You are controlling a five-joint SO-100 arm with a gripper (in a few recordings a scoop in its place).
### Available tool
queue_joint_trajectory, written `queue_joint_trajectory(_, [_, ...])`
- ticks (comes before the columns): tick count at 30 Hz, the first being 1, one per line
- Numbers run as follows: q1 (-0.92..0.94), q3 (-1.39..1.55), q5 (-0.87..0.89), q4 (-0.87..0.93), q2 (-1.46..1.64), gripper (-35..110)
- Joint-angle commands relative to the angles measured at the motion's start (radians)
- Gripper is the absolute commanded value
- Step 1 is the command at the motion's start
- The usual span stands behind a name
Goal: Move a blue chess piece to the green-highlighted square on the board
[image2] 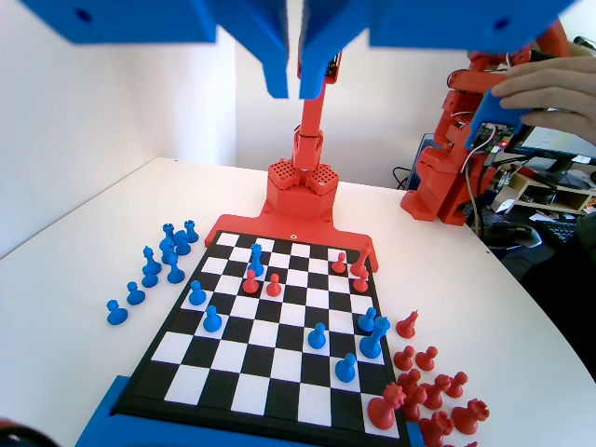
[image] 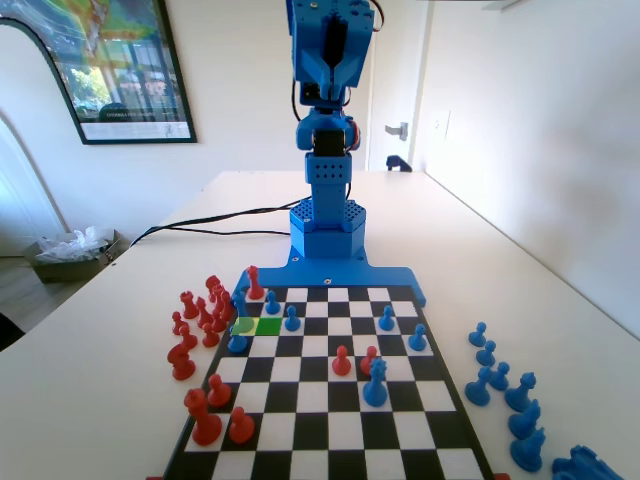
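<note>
Blue plastic two-finger gripper (image2: 296, 89) hangs at 12 o'clock in the wrist view, high above everything. Its jaws are nearly together with only a thin slit between them, and they hold nothing.

You've got the flat black-and-white chessboard (image: 330, 440) well below it, so the whole move starts with a long descent.

Off-board clutter, fixed view:
- the cluster of red plastic captured pieces (image: 200, 320) sits just beside the board's 9 o'clock edge
- the row of spare blue pieces (image: 500, 385) stands well apart at 3 o'clock

The tall blue piece with the wide base (image: 375, 382) stands near board centre, out of your way.

The single bright green square (image: 268, 325) lies at 10 o'clock from board centre in the fixed view, one column in from the left edge and bare. A pale yellow square (image: 248, 322) touches it at 9 o'clock.

My pick for the target is the tall blue piece (image: 238, 342) at 10 o'clock from green, its base on the yellow. In the wrist view I take it for the tall piece at 5 o'clock from the claw. It stands upright with a vertical axis and is round, so jaw angle shouldn't matter.

Watch two neighbours in the fixed view:
- a blue pawn (image: 292, 318) at 3 o'clock from green
- a second blue pawn (image: 272, 302) at 12 o'clock from green

Both are on adjoining squares. Come in from above and open wider first.
</note>
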Motion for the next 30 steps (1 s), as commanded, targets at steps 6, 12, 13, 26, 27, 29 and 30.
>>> queue_joint_trajectory(6, [0.006,0.008,-0.002,-0.015,0.021,1])
queue_joint_trajectory(12, [0.006,0.008,-0.002,-0.015,0.021,1])
queue_joint_trajectory(13, [0.006,0.008,-0.002,-0.015,0.021,1])
queue_joint_trajectory(26, [0.006,0.003,0.025,-0.011,0.006,1])
queue_joint_trajectory(27, [0.008,-0.005,0.034,-0.009,-0.009,1])
queue_joint_trajectory(29, [0.014,-0.031,0.043,-0.009,-0.06,1])
queue_joint_trajectory(30, [0.015,-0.046,0.052,-0.012,-0.084,1])
